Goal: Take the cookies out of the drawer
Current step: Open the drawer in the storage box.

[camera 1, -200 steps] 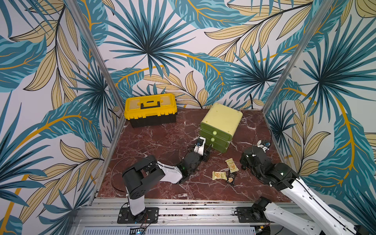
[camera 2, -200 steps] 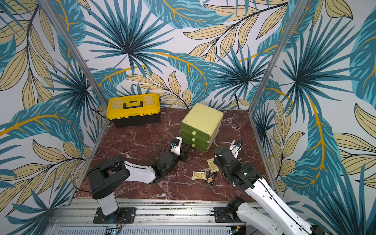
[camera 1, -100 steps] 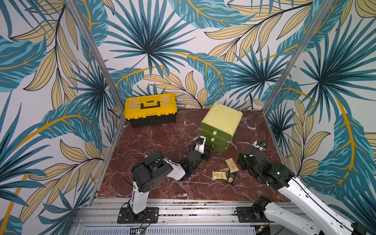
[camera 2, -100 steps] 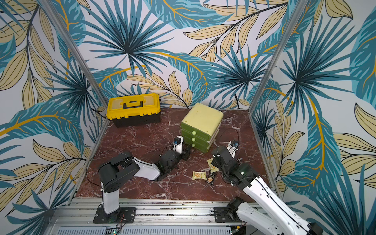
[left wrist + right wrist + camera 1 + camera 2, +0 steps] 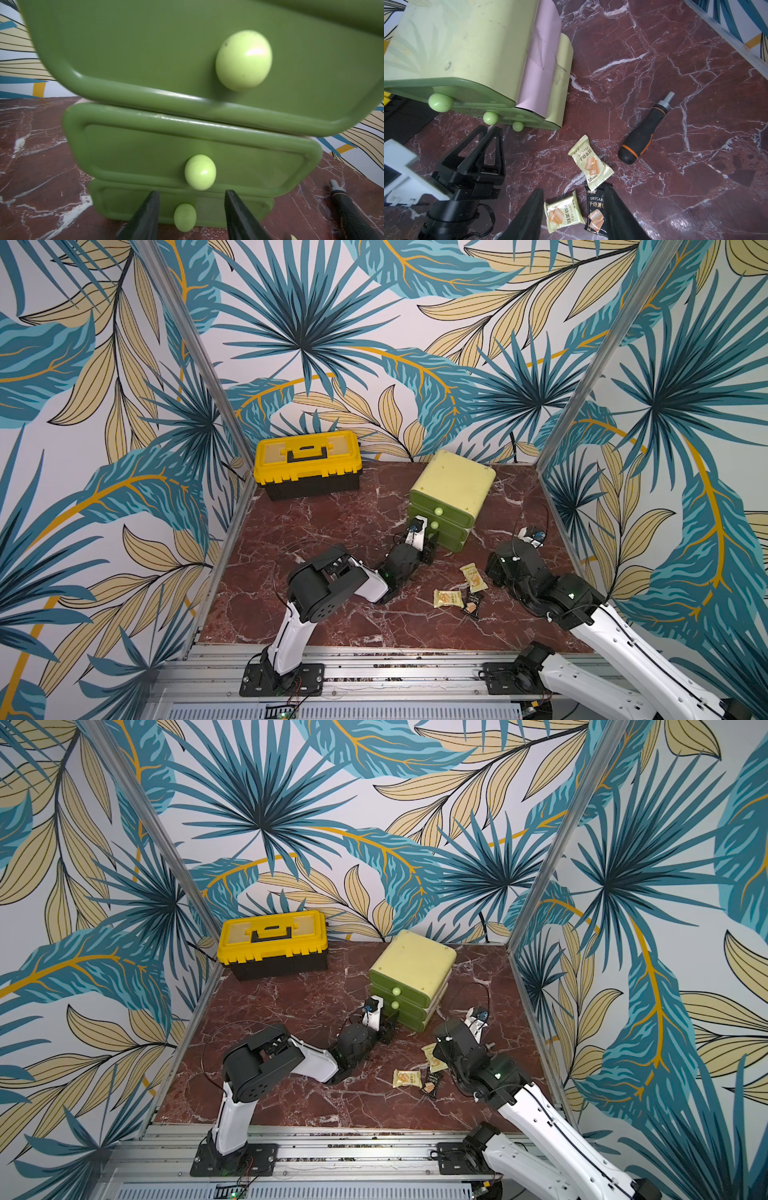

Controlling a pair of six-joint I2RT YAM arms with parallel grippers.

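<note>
A green three-drawer cabinet (image 5: 453, 489) (image 5: 411, 965) stands at the back right, its drawer fronts looking pushed in. My left gripper (image 5: 191, 193) (image 5: 430, 543) is above the table in front of it, open. Its fingers are just in front of the middle drawer's knob (image 5: 185, 217) without touching it. Three cookies lie on the marble in front: two pale yellow packets (image 5: 589, 163) (image 5: 563, 212) and a black packet (image 5: 596, 212), which both top views show as well. My right gripper (image 5: 573, 192) hovers open above them, holding nothing.
A yellow and black toolbox (image 5: 305, 464) sits at the back left. A black screwdriver with an orange band (image 5: 641, 137) lies right of the cookies, under the right arm (image 5: 519, 572). Metal posts and the front rail border the marble.
The left arm's elbow has swung right and its gripper has edged closer to the middle drawer, its jaws narrowing a little. The right arm has barely moved.
</note>
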